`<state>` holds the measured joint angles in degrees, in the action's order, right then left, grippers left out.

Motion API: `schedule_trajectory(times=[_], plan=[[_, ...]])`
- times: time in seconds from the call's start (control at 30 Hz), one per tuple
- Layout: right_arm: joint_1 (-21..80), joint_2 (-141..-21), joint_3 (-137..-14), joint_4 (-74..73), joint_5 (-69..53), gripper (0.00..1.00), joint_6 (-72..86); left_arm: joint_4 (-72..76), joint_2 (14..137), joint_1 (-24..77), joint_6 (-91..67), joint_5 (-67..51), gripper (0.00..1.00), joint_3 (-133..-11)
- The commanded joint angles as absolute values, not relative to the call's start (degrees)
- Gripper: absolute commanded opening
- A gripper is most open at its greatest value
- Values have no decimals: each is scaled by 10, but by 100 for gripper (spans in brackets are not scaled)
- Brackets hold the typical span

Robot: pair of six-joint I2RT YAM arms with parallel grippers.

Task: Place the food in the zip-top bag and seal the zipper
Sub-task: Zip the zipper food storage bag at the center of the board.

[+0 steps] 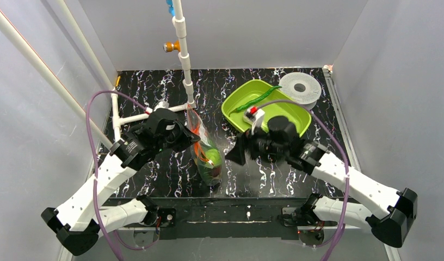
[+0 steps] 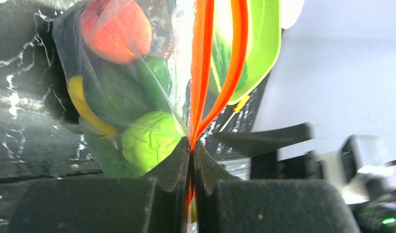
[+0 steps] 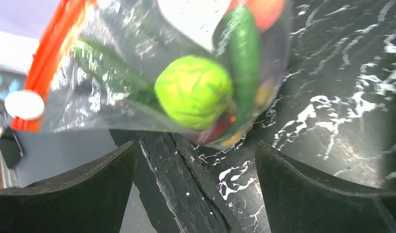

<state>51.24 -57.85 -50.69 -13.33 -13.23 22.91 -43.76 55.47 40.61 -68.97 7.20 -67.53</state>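
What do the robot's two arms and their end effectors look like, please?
The left arm and right arm are built from smooth white shell links with bulky black joints. A thin purple cable loops loosely beside each arm. The left end effector and right end effector are matte black, each with two wedge-shaped fingers.

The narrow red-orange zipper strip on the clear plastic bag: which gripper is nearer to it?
Left. The left gripper is clamped shut on the red-orange zipper strip; the right gripper stands open, apart from the clear bag.
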Motion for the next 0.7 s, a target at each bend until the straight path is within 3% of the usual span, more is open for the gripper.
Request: schedule_trajectory(times=[0.0, 0.17, 0.3, 0.4, 0.53, 0.67], plan=[[608, -561, -472, 50, -67, 94, 154, -436, 511, 399, -833, 105, 0, -657], [689, -581, -439, 142, 48, 91, 70, -424, 480, 396, -905, 129, 0, -628], [692, -590, -432, 198, 49, 87, 59, -438, 475, 395, -935, 135, 0, -621], [692, -605, -445, 200, 40, 78, 62, -426, 468, 395, -952, 134, 0, -608], [692, -619, -456, 216, 29, 56, 80, -424, 473, 394, -969, 128, 0, -602], [686, -619, -458, 213, 34, 17, 106, -420, 470, 394, -976, 124, 0, -593]])
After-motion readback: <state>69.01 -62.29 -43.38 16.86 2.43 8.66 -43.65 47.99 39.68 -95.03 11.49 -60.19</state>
